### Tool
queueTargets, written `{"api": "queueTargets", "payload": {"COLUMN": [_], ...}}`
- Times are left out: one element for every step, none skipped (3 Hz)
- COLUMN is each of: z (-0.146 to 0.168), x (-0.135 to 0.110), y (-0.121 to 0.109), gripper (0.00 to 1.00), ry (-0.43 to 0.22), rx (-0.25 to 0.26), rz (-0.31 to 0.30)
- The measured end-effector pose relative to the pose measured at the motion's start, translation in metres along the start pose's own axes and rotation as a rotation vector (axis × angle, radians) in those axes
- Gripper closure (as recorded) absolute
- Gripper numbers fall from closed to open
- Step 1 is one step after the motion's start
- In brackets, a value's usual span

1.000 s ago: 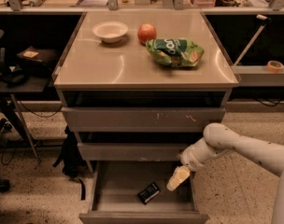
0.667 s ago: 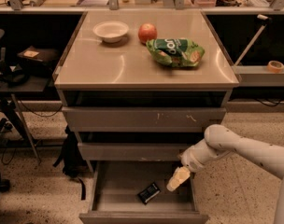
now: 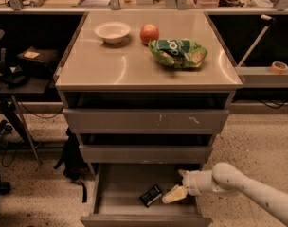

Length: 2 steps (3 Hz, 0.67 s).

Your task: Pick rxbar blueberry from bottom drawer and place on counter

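Rxbar blueberry (image 3: 151, 195): flat on floor of bottom drawer (image 3: 118, 193), tilted, a bit past centre toward 3 o'clock. Drawer pulled out, top open.

Gripper (image 3: 178, 184) just beside bar at its 3 o'clock, inside drawer nr right wall. Fingers spread, nothing betw them. Lower pale finger (image 3: 174, 195) pointing at bar, v. close; contact can't be told.

Arm (image 3: 248, 188) entering from 4 o'clock of view.

At 12 o'clock of bar: upper drawer front (image 3: 146, 121) w/ pale scratches.

Counter (image 3: 120, 67) on top, carrying white bowl (image 3: 112, 31), apple (image 3: 149, 33), green chip bag (image 3: 178, 52); bag at 4 o'clock of apple.

Tape roll (image 3: 278, 66) on ledge at 3 o'clock of counter.
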State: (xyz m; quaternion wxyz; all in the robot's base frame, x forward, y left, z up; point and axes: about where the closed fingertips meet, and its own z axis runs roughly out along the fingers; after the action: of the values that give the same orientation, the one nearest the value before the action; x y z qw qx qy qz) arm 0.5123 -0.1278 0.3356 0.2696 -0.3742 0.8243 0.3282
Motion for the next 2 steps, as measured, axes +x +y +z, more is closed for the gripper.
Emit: {"api": "queueTargets", "payload": {"z": [0.0282, 0.0296], "x": [0.0292, 0.0306], "y": [0.0024, 0.01], "gripper": [0.0, 0.0], "ry": [-0.018, 0.005], "rx": [-0.018, 0.016], "rz": [0.052, 0.039]}}
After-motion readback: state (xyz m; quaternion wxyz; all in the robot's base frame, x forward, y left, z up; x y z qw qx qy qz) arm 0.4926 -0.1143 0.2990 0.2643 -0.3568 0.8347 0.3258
